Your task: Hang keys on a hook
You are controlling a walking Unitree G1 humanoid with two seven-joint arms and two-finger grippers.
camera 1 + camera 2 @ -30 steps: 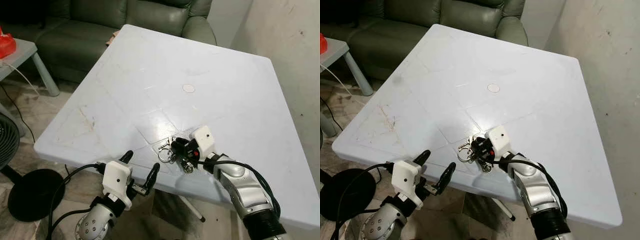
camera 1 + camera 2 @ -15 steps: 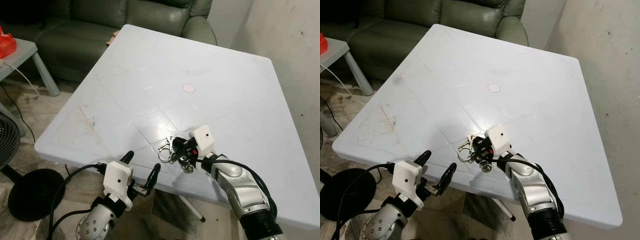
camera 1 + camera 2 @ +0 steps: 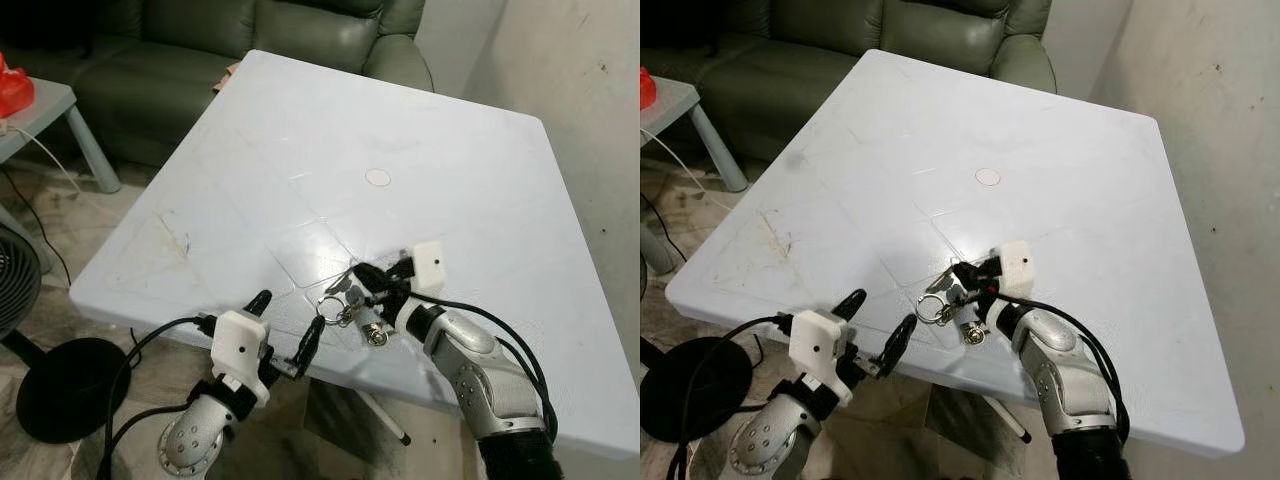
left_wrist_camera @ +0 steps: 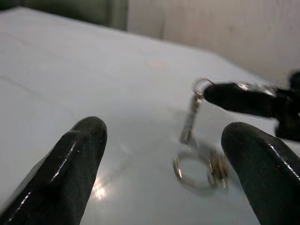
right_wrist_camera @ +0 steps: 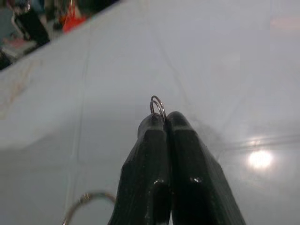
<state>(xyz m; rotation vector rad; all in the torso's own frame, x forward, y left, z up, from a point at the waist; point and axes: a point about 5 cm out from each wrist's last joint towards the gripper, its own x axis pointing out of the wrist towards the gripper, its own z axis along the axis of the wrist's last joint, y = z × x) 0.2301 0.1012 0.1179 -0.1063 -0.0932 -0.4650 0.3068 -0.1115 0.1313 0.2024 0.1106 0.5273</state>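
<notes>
A bunch of keys [image 3: 347,301] on metal rings sits near the front edge of the white table [image 3: 300,130]. My right gripper [image 3: 364,276] is shut on one small ring [image 5: 158,107] of the bunch, lifting that end slightly, while a larger ring [image 4: 199,168] and a silver piece [image 3: 376,337] rest on the table. Just left of the keys, at the table's front edge, my left gripper [image 3: 290,314] is open with nothing between its fingers [image 4: 70,159].
A green sofa [image 3: 200,50] stands behind the table. To the left are a small side table [image 3: 45,105] with a red object [image 3: 12,85], a fan base [image 3: 65,385] and cables on the floor. A wall [image 3: 590,100] runs along the right.
My right gripper has turned and drawn back to the right, lifting the ring it holds. The left gripper has barely moved and stays near the table edge and the keys.
</notes>
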